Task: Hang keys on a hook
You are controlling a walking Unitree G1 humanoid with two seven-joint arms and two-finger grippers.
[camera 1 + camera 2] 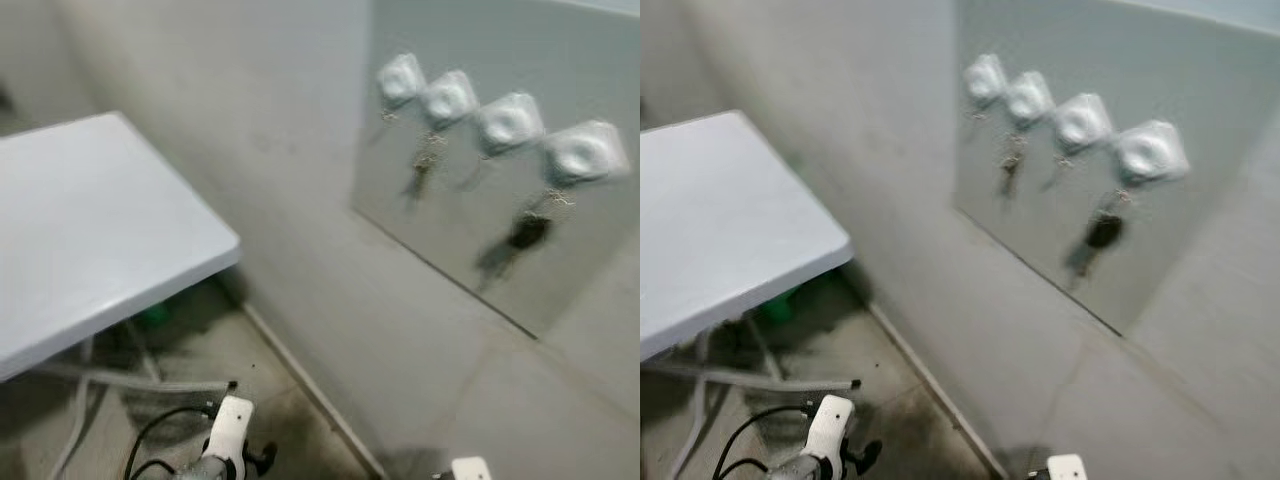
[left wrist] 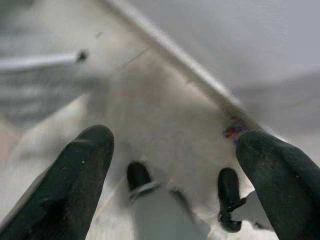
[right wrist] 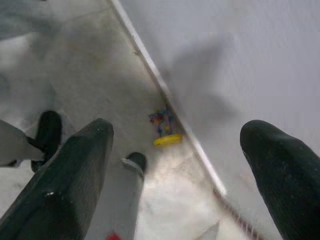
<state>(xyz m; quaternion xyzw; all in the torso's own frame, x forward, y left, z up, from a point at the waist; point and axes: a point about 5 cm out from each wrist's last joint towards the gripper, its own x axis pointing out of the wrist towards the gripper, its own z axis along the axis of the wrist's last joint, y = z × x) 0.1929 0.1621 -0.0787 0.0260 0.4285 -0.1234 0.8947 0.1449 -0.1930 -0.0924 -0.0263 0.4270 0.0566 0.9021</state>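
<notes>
On the wall: a grey panel (image 1: 470, 240) carries a row of four pale hooks (image 1: 510, 122), blurred in both eye views.
Keys: one bunch (image 1: 424, 165) hangs on the panel below the second hook from the left; a second bunch with a dark fob (image 1: 527, 231) hangs below the hook at the right end of the row.
Bench: a white bench (image 1: 90, 230) stands to the left of the panel, its corner near the wall, its metal frame (image 1: 150, 383) showing in the shade beneath.
Under the bench: something green (image 1: 153, 316) sits in shadow, too blurred to identify.
Floor: grey and scuffed (image 1: 290, 420), meeting the wall along a pale skirting strip (image 1: 310, 385) that runs below the panel.
Left hand (image 2: 175, 165): hanging low over the floor, well below the panel, its two black fingers (image 2: 75, 175) spread wide with nothing between them.
Right hand (image 3: 177, 165): also low by the wall, well below the panel, fingers (image 3: 75, 170) wide apart and holding nothing.
By the skirting: a small yellow and multicoloured object (image 3: 164, 129) lies on the floor against the wall, below the panel; what it is cannot be told.
Robot feet: two dark-tipped feet (image 2: 137, 176) show on the floor beneath the hands.
</notes>
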